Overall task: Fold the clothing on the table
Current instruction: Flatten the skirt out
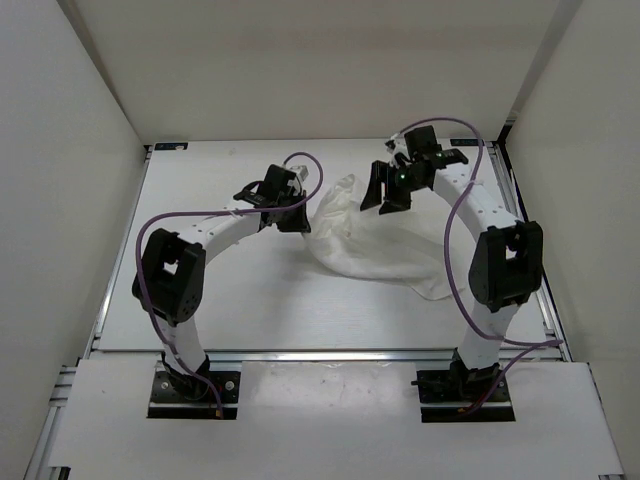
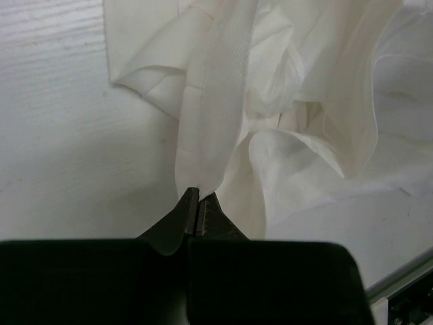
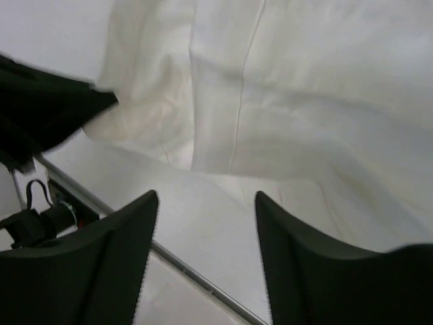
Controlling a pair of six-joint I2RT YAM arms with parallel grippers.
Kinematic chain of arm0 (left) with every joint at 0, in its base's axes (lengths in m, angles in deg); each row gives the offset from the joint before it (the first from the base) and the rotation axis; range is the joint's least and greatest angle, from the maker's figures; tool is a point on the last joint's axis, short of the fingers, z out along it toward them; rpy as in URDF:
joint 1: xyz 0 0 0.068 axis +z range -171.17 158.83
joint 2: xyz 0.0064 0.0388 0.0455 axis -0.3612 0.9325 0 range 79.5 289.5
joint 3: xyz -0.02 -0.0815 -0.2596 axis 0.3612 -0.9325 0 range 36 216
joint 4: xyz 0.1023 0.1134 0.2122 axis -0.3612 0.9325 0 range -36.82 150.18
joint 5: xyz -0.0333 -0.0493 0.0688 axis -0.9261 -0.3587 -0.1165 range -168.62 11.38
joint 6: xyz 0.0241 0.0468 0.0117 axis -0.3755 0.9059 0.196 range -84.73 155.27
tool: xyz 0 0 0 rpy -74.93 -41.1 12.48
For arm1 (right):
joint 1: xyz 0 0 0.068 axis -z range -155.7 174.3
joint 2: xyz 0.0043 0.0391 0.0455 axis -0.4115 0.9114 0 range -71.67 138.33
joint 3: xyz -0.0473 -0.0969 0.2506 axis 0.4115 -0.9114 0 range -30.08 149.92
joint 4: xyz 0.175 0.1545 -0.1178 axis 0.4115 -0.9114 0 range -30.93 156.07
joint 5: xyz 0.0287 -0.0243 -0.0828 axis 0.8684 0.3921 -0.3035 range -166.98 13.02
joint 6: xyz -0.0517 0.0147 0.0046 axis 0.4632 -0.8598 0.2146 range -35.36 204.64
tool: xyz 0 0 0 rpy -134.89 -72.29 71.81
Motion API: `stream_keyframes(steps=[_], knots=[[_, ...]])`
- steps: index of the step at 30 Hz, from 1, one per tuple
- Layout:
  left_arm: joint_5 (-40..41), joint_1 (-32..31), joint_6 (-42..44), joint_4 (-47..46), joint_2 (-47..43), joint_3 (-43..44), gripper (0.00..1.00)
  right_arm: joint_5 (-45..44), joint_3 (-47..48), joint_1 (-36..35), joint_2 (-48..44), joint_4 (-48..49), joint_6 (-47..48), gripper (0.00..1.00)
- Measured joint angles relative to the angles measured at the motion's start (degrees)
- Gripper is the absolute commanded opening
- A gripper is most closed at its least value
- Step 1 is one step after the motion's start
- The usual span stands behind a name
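Observation:
The clothing [image 1: 375, 245] is a crumpled heap of thin white fabric on the table [image 1: 250, 300], between the two arms. My left gripper [image 1: 291, 216] sits at the heap's left edge. In the left wrist view that gripper [image 2: 199, 193] is shut on a flat band of the clothing [image 2: 216, 88], which runs straight up from the tips. My right gripper [image 1: 385, 196] hovers over the heap's far edge with its jaws open. In the right wrist view the fingers [image 3: 206, 196] stand wide apart with nothing between them, a little off the clothing [image 3: 284, 88].
Silver rails [image 1: 115, 275] edge the table, and white walls close it in at the back and both sides. One rail [image 3: 189, 267] slants across the lower left of the right wrist view. The dark shape of the left arm [image 3: 40, 108] shows at the upper left of the right wrist view.

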Motion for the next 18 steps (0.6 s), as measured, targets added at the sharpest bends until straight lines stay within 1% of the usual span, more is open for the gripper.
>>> stream_keyframes(steps=[3,10,12,18], knots=[[-0.8,-1.2,-0.5,0.2,-2.1,-2.3,0.00,-3.5,9.6,-0.7,4.1,-1.8,0.7,0.79],[-4.1,-5.6,-2.6,0.6,-7.2,-5.2,0.00,-10.4,24.7,-4.2,14.5,-5.6,1.0,0.79],[-4.8,-5.9,-3.0,0.3,-8.7,-5.7,0.00,-12.5,26.5,-5.5,17.0,-6.3,1.1,0.79],[-5.3,-5.0,-3.5,0.3,-11.5,-7.0,0.00,-20.0,26.6,-9.4,20.7,-10.2,2.4,0.78]])
